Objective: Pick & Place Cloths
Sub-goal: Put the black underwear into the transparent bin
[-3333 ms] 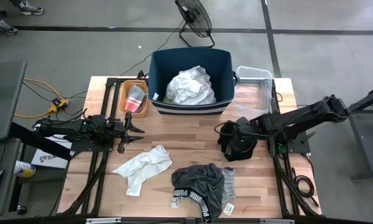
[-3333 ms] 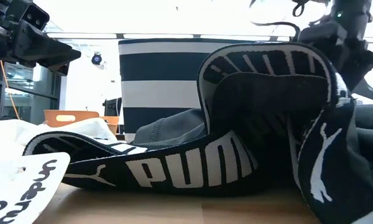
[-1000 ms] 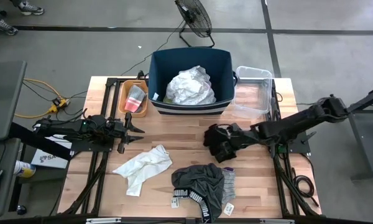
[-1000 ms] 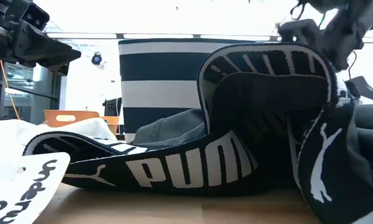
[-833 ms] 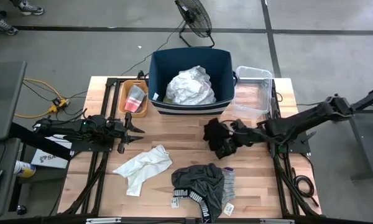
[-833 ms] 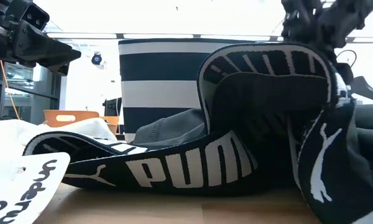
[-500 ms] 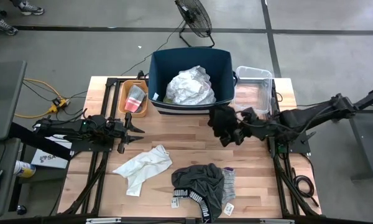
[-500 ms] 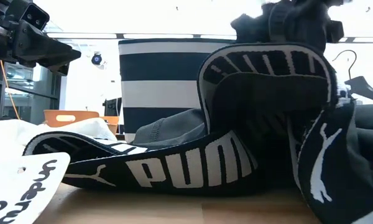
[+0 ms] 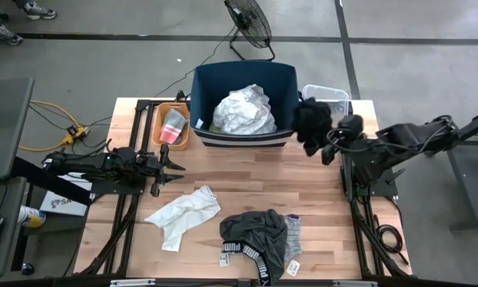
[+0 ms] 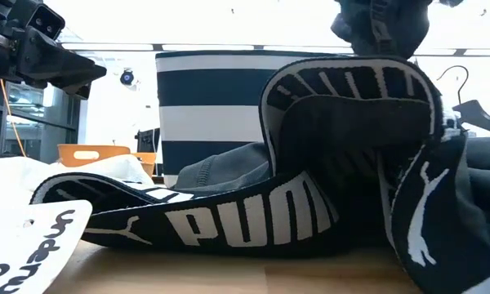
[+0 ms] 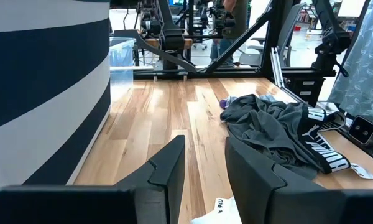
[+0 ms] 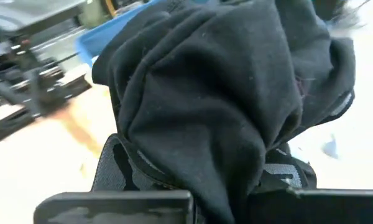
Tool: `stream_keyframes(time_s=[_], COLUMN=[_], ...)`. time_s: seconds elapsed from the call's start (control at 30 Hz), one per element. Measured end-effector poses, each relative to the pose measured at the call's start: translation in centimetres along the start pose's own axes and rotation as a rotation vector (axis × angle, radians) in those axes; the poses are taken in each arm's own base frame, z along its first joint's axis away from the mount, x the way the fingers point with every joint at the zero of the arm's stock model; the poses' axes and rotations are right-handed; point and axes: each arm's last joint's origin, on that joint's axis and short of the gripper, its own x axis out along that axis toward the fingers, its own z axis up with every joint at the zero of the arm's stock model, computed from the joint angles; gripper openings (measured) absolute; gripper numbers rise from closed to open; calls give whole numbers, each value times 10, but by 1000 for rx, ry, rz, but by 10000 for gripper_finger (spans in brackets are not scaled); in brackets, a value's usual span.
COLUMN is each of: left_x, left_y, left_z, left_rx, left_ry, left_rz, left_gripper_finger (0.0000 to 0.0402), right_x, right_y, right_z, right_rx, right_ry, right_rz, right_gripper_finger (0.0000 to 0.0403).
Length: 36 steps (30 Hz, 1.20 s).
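A bunched black cloth [image 9: 311, 121] hangs in the air by the navy bin's [image 9: 203, 84] right wall, with my right gripper [image 9: 328, 142] shut on it; it also shows at the top of the low view [image 10: 382, 23]. On the table lie a white cloth [image 9: 183, 214], dark grey shorts [image 9: 255, 233] with a lettered waistband [image 10: 229, 224], and socks [image 9: 294, 235]. A crumpled white cloth [image 9: 244, 110] sits inside the bin. My left gripper [image 9: 174, 167] waits open at the table's left, nothing between its fingers [image 11: 171, 165]. My right gripper holds the black cloth as a bunch of several folds [image 12: 205, 106]. The cloth drapes over the fingers and hides the place of contact. The arm reaches in level from the table's right side. The cloth is lifted clear of the table and hangs in a lump.
A small orange tray [image 9: 173, 125] stands left of the bin. A clear plastic box [image 9: 334, 96] stands right of the bin, partly under the held cloth. Bare wood [image 9: 239, 171] lies between the bin and the shorts.
My right gripper has risen and gone toward the table's far edge and a little right, carrying the black cloth from above the table's middle to the bin's right wall. The cloth stays bunched and clear of the table.
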Motion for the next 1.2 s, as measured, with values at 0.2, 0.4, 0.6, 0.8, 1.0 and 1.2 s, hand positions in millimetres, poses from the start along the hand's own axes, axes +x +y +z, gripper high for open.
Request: stream_keyframes(time_s=[0.2,0.4,0.6,0.8,1.0,1.2], left_x=[0,0,0,0,0,0], left_y=[0,0,0,0,0,0], left_z=[0,0,0,0,0,0], left_rx=[0,0,0,0,0,0], left_ry=[0,0,0,0,0,0], left_rz=[1,1,0,0,0,0], left_gripper_finger=[113,113,113,113,113,113], right_x=[-3,4,23,59,92,123], right_y=[-24,-41,-51,-58,-70,-83], right_z=[5,10,12,8,7,6], right_rx=[3,65,133,188,196,130], right_ry=[-37,-42,36,136,232,378], right_rz=[-124,-278,-413,-528,-647,-694], right_gripper_finger=[17,17,17,17,21,19])
